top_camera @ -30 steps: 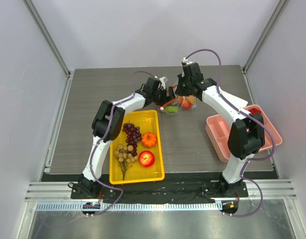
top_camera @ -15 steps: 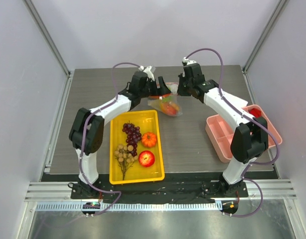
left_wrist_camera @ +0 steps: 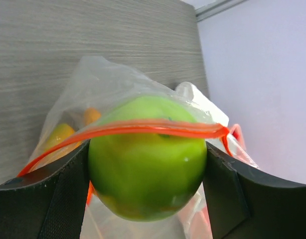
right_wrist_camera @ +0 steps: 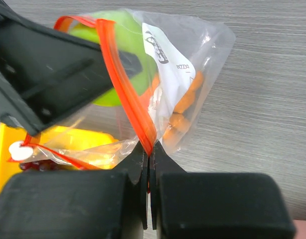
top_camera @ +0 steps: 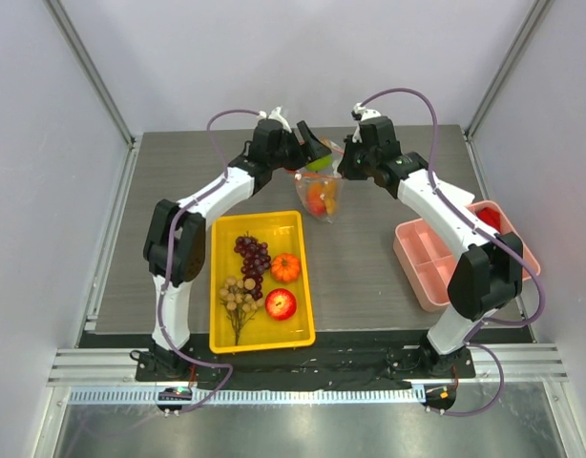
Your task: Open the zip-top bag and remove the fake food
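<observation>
Right gripper (right_wrist_camera: pixel 149 154) pinched shut on floppy bag (right_wrist_camera: pixel 203 45) at its mouth — left gripper (left_wrist_camera: pixel 145 169) clamps green apple (left_wrist_camera: pixel 148 179) between fingers — smooth, slip-prone

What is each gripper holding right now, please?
Left gripper: closed around the green apple.
Right gripper: shut, pinching the zip-top bag by its orange zip strip.

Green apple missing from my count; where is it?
Far centre, top view: the green apple sits in the left gripper at the mouth of the zip-top bag.
</observation>
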Controlling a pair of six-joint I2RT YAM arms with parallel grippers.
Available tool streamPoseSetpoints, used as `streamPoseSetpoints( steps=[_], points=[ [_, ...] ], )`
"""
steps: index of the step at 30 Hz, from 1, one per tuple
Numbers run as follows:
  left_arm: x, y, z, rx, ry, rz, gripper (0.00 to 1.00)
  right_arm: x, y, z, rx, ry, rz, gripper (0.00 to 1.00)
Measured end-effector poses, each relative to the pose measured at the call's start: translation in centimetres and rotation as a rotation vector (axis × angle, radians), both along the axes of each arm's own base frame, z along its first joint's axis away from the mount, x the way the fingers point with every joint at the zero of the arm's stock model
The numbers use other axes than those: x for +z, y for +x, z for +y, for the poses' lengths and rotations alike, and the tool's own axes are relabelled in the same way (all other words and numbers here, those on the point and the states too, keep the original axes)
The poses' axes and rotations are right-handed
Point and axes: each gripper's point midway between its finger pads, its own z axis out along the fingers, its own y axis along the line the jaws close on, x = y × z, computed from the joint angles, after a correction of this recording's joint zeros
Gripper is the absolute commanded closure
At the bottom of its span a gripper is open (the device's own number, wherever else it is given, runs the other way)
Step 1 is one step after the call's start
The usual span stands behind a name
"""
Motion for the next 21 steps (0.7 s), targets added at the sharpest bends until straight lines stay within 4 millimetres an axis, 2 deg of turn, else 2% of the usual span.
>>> streamPoseSetpoints(
  steps=[4, 9, 13, 15, 19, 21],
  points=[
    [1.5, 0.2, 0.2, -0.001, -0.137, 0.080, 1.00, -0.1, 0.2, -0.5, -0.007, -0.034, -0.013, 0.99],
    [6.5, 0.4, -0.4, -0.100, -0.448, 0.126, 1.00, -0.4, 0.6, -1.2, -0.035, -0.069, -0.022, 0.99],
    [8.5, -1.4, -0.5, -0.226, -0.559, 0.120, 1.00, -1.3, 1.1, -1.8, -0.064, -0.085, -0.006, 0.99],
    [7.9, -2.9, -0.2, -0.270, -0.565, 0.126, 1.00, -1.7, 1.6, -2.3, -0.077, -0.089, 0.004, 0.99],
    [5.4, -6.8, 0.2, -0.359, -0.534, 0.167, 0.99, -2.3, 3.3, -3.8, -0.114, -0.089, 0.017, 0.99],
    [4.1, -9.5, 0.7, -0.386, -0.504, 0.175, 1.00, -2.5, 4.1, -4.8, -0.136, -0.087, 0.018, 0.98]
  ],
)
